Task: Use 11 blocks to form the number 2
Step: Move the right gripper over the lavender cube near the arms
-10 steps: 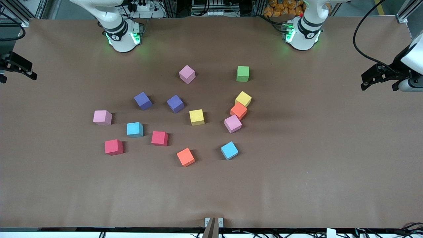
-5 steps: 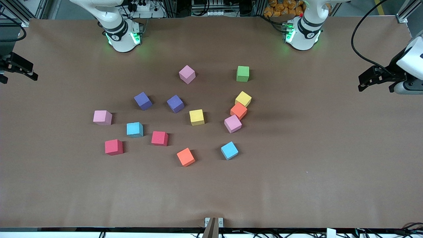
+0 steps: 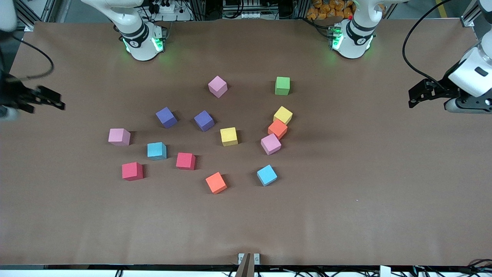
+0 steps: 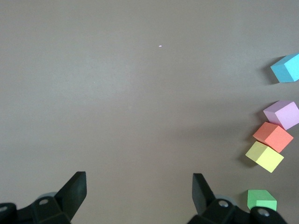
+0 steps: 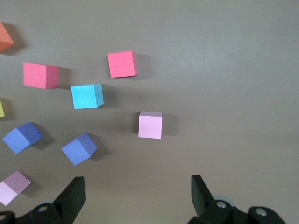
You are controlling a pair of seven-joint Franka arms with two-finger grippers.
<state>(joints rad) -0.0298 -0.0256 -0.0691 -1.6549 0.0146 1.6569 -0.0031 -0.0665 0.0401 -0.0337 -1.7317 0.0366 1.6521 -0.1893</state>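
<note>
Though both arms cut by frame edge, left hand (image 3: 414,97) and right hand (image 3: 52,100) gape wide, empty

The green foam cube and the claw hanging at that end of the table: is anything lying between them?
Nothing. In the front view only bare brown table covering lies between the green foam cube and the open left gripper; the left wrist view agrees.

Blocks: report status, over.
Left gripper and right gripper open, empty, over bare table at their own ends. Blocks scattered mid-table, no 2 begun. Nothing in the way.
</note>
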